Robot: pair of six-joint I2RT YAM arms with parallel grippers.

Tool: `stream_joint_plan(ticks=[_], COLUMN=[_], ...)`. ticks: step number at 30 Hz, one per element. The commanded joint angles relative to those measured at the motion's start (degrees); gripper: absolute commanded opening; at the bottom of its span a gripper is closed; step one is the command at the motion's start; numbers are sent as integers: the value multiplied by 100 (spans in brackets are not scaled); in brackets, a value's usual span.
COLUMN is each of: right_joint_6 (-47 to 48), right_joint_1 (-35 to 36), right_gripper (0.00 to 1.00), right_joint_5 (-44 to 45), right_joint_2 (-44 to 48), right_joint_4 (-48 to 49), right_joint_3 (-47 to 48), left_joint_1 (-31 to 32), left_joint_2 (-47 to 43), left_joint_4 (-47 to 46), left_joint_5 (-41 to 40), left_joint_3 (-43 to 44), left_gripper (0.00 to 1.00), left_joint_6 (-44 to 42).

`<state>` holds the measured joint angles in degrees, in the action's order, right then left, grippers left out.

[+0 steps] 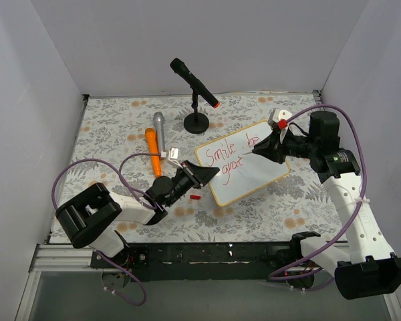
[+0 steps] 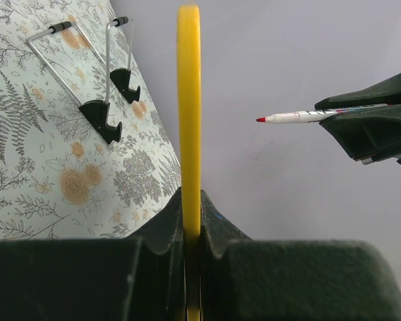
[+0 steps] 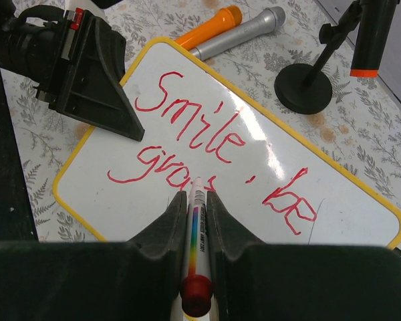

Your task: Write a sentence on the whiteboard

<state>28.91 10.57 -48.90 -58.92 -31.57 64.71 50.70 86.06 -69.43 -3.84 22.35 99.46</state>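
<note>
I take the black microphone stand (image 1: 196, 122) as my mark. The whiteboard (image 1: 254, 179) sits just to the near right of its round base, on the flowered tablecloth (image 1: 113, 134), turned at an angle; from the left wrist I see its yellow rim (image 2: 189, 100) edge-on, with wire legs (image 2: 97, 110) on black feet behind it.

The left gripper (image 1: 208, 174) reaches in from the near left of the stand and is clamped on the board's rim, the yellow edge pinched tight between its fingers (image 2: 164, 231). The right gripper (image 1: 262, 150) comes in from the stand's right and is closed around a marker (image 3: 195, 231), its red tip held clear of the board's face.

The sentence (image 3: 187, 124) is in red; the upper line reads "Smile , be"; the lower line has "grat" so far, and the marker tip hovers at its end.

Left of the stand lie an orange microphone (image 1: 153, 152) and a silver one (image 1: 158, 127), side by side and close together. A small red cap (image 1: 195, 198) rests on the cloth near of the stand, just beside the board's near-left corner.
</note>
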Motion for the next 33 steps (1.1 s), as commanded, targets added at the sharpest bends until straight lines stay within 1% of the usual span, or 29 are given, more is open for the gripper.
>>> stream_joint_plan(ticks=[1, 18, 33], right_joint_6=[71, 124, 203], right_joint_1=[-55, -108, -90], right_gripper=[1, 1, 1], right_joint_5=[-216, -119, -58], right_joint_2=[108, 47, -243], right_joint_4=[81, 107, 11], right_joint_3=[7, -151, -230], left_joint_1=[-7, -7, -7], left_joint_2=[-406, -450, -397], left_joint_4=[-2822, -2831, -2769], left_joint_5=[6, -12, 14], left_joint_3=[33, -29, 112], left_gripper=[0, 0, 0], left_joint_6=[100, 100, 117])
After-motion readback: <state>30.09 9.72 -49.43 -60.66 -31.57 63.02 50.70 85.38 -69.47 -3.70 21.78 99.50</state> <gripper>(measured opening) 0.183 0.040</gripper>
